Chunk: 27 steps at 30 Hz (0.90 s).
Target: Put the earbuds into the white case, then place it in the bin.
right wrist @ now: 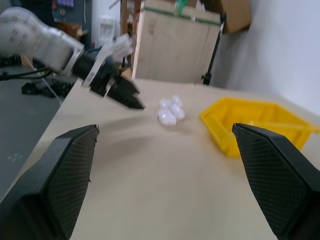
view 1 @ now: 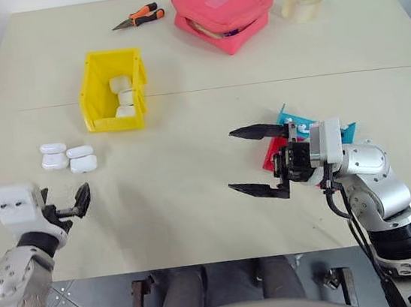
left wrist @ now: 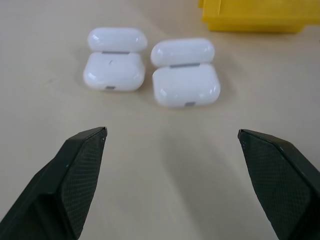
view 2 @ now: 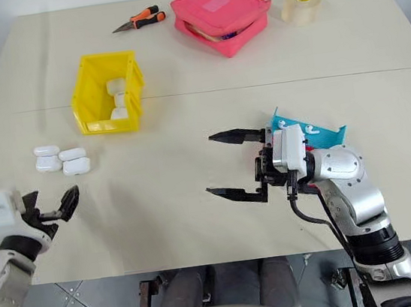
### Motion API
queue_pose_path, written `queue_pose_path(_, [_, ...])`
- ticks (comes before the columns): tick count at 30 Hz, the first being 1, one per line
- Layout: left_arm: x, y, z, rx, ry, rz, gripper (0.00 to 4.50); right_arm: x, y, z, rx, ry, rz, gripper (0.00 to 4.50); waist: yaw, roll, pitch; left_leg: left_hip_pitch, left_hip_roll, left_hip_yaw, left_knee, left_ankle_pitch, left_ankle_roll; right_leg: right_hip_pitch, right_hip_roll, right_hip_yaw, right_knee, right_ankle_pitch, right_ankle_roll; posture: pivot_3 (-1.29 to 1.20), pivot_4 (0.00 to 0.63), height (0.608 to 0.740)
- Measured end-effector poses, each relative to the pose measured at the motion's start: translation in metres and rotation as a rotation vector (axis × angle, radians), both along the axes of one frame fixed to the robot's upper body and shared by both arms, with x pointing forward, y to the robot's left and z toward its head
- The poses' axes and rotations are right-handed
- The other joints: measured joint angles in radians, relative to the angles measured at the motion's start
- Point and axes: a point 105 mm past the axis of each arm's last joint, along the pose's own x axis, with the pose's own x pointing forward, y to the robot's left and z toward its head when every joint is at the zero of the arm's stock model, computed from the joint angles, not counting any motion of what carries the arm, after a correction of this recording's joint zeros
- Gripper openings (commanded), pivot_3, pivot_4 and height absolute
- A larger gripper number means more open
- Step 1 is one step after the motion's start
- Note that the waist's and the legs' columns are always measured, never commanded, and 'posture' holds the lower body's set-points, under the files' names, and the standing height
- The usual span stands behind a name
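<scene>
Table: pale cream top, a seam running across it under the yellow bin.

Lying directly on it:
- Yellow bin, left of centre, front lip toward the robot, white cases inside.
- Two open white cases, side by side, nearer the robot than the bin and apart from it, lids folded back.
- Orange-handled pliers, at the far edge.
- Pink zip pouch, far centre, right of the pliers, partly unzipped.
- Roll of clear tape, just beside the pouch on its right.
- Red and blue tray, right side, largely hidden behind the arm.
</scene>
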Motion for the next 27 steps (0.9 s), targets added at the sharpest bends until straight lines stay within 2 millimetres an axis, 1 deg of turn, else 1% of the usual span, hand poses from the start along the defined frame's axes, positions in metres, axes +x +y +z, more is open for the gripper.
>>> queue_pose_path(5, [0.025, -0.008, 0.011, -0.018, 0.122, 0.027, 4.48, 0.0, -0.01, -0.008, -0.037, 0.065, -0.025, 4.5, 0.0, 0.0, 0.0, 0.0, 0.0, 0.002, 0.0, 0.0, 0.0, -0.002, 0.001, 0.002, 0.001, 0.0, 0.0, 0.0, 0.15, 0.74])
queue_pose_path(9, [0.047, -0.02, 0.023, -0.088, 0.194, 0.028, 4.48, -0.003, -0.011, -0.008, -0.042, 0.08, -0.023, 4.5, -0.001, -0.001, 0.0, -0.001, 0.001, 0.003, 0.0, 0.0, -0.001, -0.003, 0.002, 0.003, 0.001, 0.0, 0.0, 0.0, 0.15, 0.74])
queue_pose_path(10, [0.05, -0.021, 0.026, -0.087, 0.207, 0.034, 4.48, -0.004, -0.011, -0.007, -0.04, 0.077, -0.021, 4.5, -0.001, -0.001, 0.0, -0.001, 0.001, 0.003, 0.0, 0.0, -0.001, -0.003, 0.002, 0.003, 0.001, 0.0, 0.0, 0.0, 0.15, 0.74])
queue_pose_path(11, [0.052, -0.022, 0.027, -0.085, 0.222, 0.038, 4.48, -0.005, -0.01, -0.006, -0.038, 0.073, -0.019, 4.5, -0.005, -0.001, 0.0, 0.0, 0.001, 0.003, -0.001, 0.0, -0.001, -0.004, 0.002, 0.004, 0.001, 0.0, 0.0, 0.0, 0.15, 0.74])
queue_pose_path(14, [0.055, -0.022, 0.015, -0.089, 0.298, 0.063, 4.48, -0.005, -0.01, -0.006, -0.035, 0.072, -0.023, 4.5, -0.02, -0.001, 0.0, 0.0, 0.002, 0.004, -0.002, 0.0, -0.002, -0.005, 0.003, 0.005, 0.001, 0.0, 0.0, 0.0, 0.15, 0.74])
queue_pose_path(19, [0.059, -0.02, 0.016, -0.083, 0.3, 0.109, 4.48, -0.005, -0.011, -0.01, -0.029, 0.092, -0.045, 4.5, -0.021, -0.001, 0.0, 0.0, 0.003, 0.005, -0.002, 0.0, -0.003, -0.005, 0.005, 0.006, 0.001, 0.0, 0.0, 0.0, 0.15, 0.74])
queue_pose_path(27, [0.059, -0.014, 0.02, -0.068, 0.288, 0.154, 4.48, -0.006, -0.011, -0.01, -0.022, 0.091, -0.063, 4.5, -0.021, -0.001, 0.0, 0.0, 0.004, 0.005, -0.001, 0.0, -0.004, -0.005, 0.005, 0.006, 0.001, 0.0, 0.0, 0.0, 0.15, 0.74])
